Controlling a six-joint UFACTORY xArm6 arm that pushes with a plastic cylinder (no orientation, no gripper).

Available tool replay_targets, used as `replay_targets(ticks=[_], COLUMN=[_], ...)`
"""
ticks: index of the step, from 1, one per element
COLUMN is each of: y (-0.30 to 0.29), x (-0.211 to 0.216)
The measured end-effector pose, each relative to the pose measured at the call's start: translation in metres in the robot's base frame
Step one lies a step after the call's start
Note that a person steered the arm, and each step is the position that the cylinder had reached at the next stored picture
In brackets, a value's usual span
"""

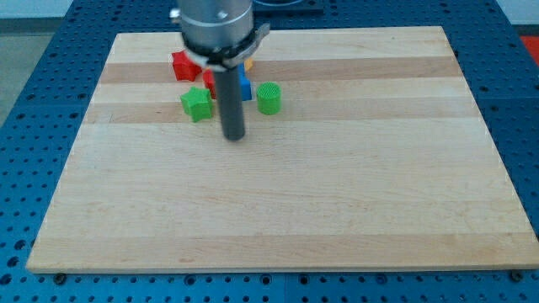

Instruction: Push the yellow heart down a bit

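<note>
Wooden board (354, 210) is lying mostly bare, with the blocks crowding near its top edge, left of centre. My tip (233, 137), a bare rod holding nothing, is sitting just below them, between the green star (196, 103) and green cylinder (269, 98). Only a yellow sliver (248, 64), probably the yellow heart, is peeking out behind the arm beside the blue block (244, 86) and red blocks (182, 65), so pushing down is risking dragging those neighbours along.

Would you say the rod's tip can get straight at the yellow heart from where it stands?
Probably not directly. My tip sits below the cluster, and the yellow heart shows only as a sliver at the cluster's top, behind the blue block and the rod.
</note>
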State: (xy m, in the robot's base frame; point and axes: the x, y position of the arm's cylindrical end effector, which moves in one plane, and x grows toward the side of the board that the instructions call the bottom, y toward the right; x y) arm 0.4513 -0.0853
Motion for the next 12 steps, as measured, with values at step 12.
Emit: replay_targets(ticks=[12], y=[-0.006], x=[-0.211])
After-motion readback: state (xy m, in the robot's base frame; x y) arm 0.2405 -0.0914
